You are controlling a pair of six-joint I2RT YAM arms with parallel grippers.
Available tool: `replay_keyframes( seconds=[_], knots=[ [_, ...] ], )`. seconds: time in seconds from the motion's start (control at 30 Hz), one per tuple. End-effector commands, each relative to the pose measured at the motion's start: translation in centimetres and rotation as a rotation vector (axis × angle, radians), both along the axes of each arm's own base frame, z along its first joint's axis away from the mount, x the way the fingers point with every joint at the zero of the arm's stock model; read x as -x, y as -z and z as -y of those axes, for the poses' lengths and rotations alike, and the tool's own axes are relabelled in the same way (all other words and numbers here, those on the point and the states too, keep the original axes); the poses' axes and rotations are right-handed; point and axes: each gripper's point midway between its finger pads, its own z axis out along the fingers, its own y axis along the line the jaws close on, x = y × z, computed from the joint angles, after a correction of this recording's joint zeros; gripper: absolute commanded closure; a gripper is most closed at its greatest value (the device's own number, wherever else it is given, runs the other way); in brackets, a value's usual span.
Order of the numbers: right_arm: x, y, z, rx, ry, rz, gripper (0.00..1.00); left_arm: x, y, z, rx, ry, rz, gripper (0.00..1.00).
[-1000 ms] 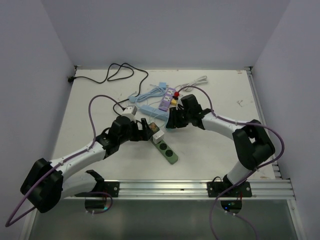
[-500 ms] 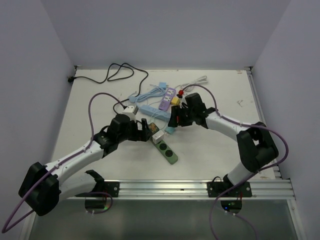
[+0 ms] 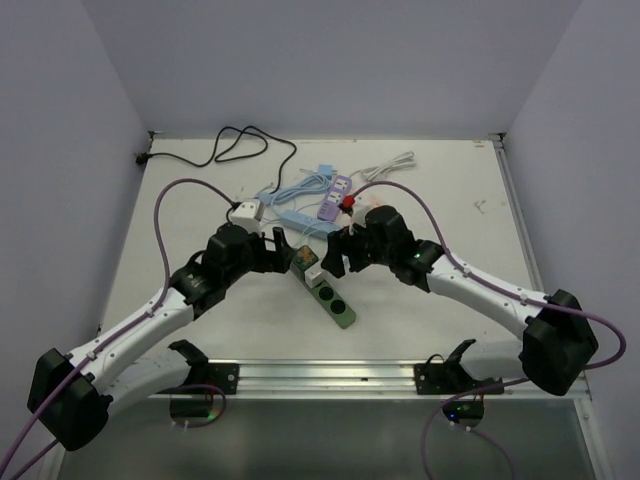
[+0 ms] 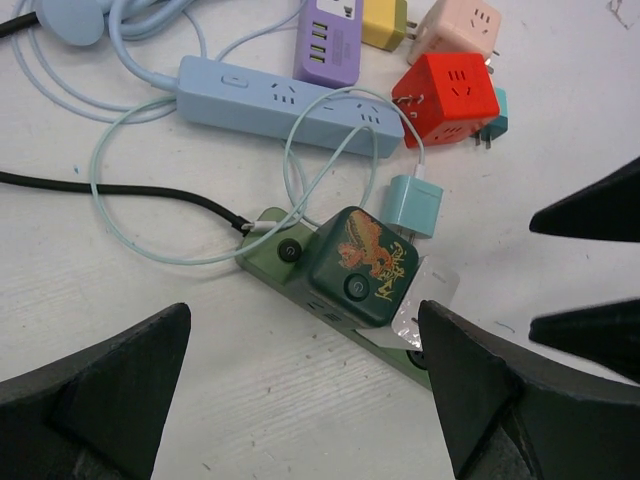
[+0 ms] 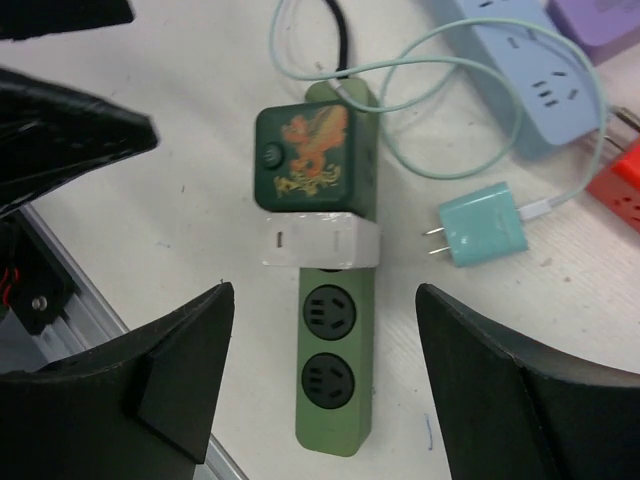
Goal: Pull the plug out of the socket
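Note:
The green socket strip [image 5: 335, 385] [image 3: 338, 303] lies on the white table. A dark green cube charger [image 5: 305, 158] [image 4: 363, 265] and a white adapter [image 5: 320, 243] [image 4: 432, 298] are plugged into it. A teal plug [image 5: 485, 225] [image 4: 410, 205] on a pale cable lies flat beside the strip, its prongs bare. My right gripper [image 5: 322, 330] [image 3: 335, 255] hovers open over the strip's two free sockets, holding nothing. My left gripper [image 4: 305, 400] [image 3: 285, 250] is wide open on the other side of the strip, also holding nothing.
A blue power strip [image 4: 270, 95], a purple strip [image 4: 330, 40], a red cube adapter [image 4: 445, 95] and a pink one [image 4: 460, 25] lie just beyond the green strip. A black cable [image 3: 225, 150] loops at the back left. A metal rail [image 3: 330, 375] runs along the near edge.
My right gripper has opened and let go of the teal plug, which now lies on the table, and has shifted over the green strip. The left gripper stayed open, drawing back slightly.

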Motion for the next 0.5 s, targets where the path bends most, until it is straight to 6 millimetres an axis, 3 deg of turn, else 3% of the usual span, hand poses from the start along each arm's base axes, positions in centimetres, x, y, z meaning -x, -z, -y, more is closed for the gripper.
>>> replay_keyframes(
  seconds=[0.0,0.27,0.47],
  knots=[
    [0.2,-0.8,-1.0,0.057,-0.009,0.122,0.22,-0.2,0.5,-0.8,-0.022,-0.028,0.015,0.01],
    [0.5,1.2,-2.7,0.146,-0.026,0.131,0.03,0.3,2.1,-0.4,0.0,-0.01,-0.011,0.0],
    [0.3,2.0,-3.8,0.166,-0.043,0.134,0.01,0.5,2.6,-0.1,0.009,0.002,-0.02,0.0]
  ],
)
